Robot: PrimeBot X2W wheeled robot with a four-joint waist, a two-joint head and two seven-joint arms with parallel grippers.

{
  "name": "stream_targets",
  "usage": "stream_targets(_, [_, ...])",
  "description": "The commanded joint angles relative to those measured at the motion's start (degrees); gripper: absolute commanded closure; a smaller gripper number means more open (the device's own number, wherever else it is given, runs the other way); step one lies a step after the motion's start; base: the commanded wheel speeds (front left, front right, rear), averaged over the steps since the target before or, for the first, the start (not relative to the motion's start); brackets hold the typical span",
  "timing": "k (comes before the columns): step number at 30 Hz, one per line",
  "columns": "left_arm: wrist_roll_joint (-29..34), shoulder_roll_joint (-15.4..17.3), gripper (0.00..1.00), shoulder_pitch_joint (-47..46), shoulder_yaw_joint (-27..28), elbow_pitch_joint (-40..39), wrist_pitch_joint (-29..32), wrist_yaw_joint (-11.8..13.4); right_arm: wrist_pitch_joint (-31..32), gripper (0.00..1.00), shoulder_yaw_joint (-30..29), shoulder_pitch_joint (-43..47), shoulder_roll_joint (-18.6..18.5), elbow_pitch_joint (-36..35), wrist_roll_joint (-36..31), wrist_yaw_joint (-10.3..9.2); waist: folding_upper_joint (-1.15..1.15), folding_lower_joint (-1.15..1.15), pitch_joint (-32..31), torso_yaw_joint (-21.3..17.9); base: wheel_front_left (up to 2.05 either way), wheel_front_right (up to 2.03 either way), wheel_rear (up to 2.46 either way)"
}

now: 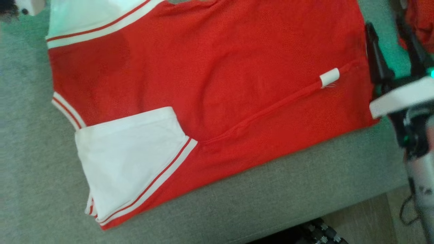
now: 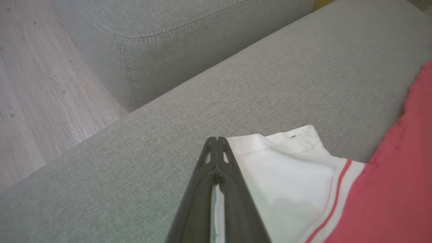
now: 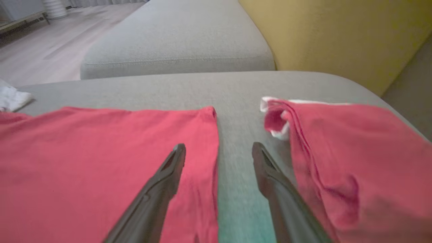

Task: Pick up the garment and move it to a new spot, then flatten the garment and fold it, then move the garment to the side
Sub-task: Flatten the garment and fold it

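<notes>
The garment [image 1: 220, 67] is a red shirt with white, red-striped sleeves, spread flat on a grey sofa cushion [image 1: 305, 189]. One white sleeve [image 1: 132, 159] lies folded in over its near left corner. In the left wrist view my left gripper [image 2: 216, 139] is shut on the edge of the other white sleeve [image 2: 290, 175], with white cloth pinched between the fingers. My right gripper [image 1: 390, 51] stands open at the garment's right edge. In the right wrist view it [image 3: 218, 148] straddles the red hem [image 3: 101, 152], with one finger over the cloth and one over bare cushion.
A second red garment [image 3: 354, 152] lies bunched just right of the right gripper, also seen at the head view's top right corner [image 1: 420, 20]. A yellow back cushion [image 3: 330, 33] rises behind. Wooden floor [image 2: 40, 84] lies past the cushion's edge, with another sofa seat [image 2: 168, 40] beyond.
</notes>
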Motion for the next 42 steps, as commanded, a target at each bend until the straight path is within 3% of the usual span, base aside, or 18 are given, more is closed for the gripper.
stream_targets(1, [-0.7, 2.0, 1.0, -2.4, 1.7, -2.3, -0.6, 0.1, 2.2, 0.0, 1.2, -1.3, -1.8, -1.1, 1.2, 0.37, 0.0, 0.0, -0.7, 1.0, 0.0, 0.0, 0.0])
stream_targets(12, [-4.4, 2.7, 1.0, -3.7, -4.4, -9.3, -3.3, 0.1, 16.0, 0.0, 5.0, -16.8, -3.0, 13.4, 8.5, 0.37, 0.0, 0.0, -1.6, 5.1, 0.0, 0.0, 0.0])
stream_targets(20, [-6.4, 2.3, 1.0, -5.3, -7.7, -10.0, -6.0, 0.1, 19.9, 0.0, 7.0, -23.5, -3.6, 20.8, 10.5, 0.37, 0.0, 0.0, -1.8, 6.7, 0.0, 0.0, 0.0])
stream_targets(24, [-7.1, 1.8, 1.0, -6.0, -9.4, -9.4, -7.2, 0.1, 19.9, 0.24, 8.1, -24.8, -3.9, 22.6, 11.3, 0.37, 0.0, 0.0, -2.0, 7.2, 0.0, 0.0, 0.0])
stream_targets(28, [-7.7, 1.6, 1.0, -6.5, -10.7, -8.8, -8.0, 0.1, 19.8, 0.31, 8.8, -25.7, -4.3, 23.8, 11.3, 0.37, 0.0, 0.0, -2.3, 7.3, 0.0, 0.0, 0.0])
stream_targets(34, [-8.9, 1.3, 1.0, -7.2, -12.9, -8.0, -9.4, 0.1, 19.6, 0.71, 9.8, -26.5, -5.0, 25.7, 11.2, 0.37, 0.0, 0.0, -2.9, 7.8, 0.0, 0.0, 0.0])
stream_targets(37, [-9.3, 1.2, 1.0, -7.5, -13.8, -7.8, -10.0, 0.1, 19.7, 1.0, 10.2, -26.7, -5.4, 26.5, 10.9, 0.37, 0.0, 0.0, -3.0, 8.0, 0.0, 0.0, 0.0])
stream_targets(42, [-9.6, 1.3, 1.0, -8.0, -14.8, -7.5, -11.3, 0.1, 18.1, 1.0, 9.8, -27.6, -5.8, 28.0, 9.6, 0.37, 0.0, 0.0, -3.2, 8.5, 0.0, 0.0, 0.0])
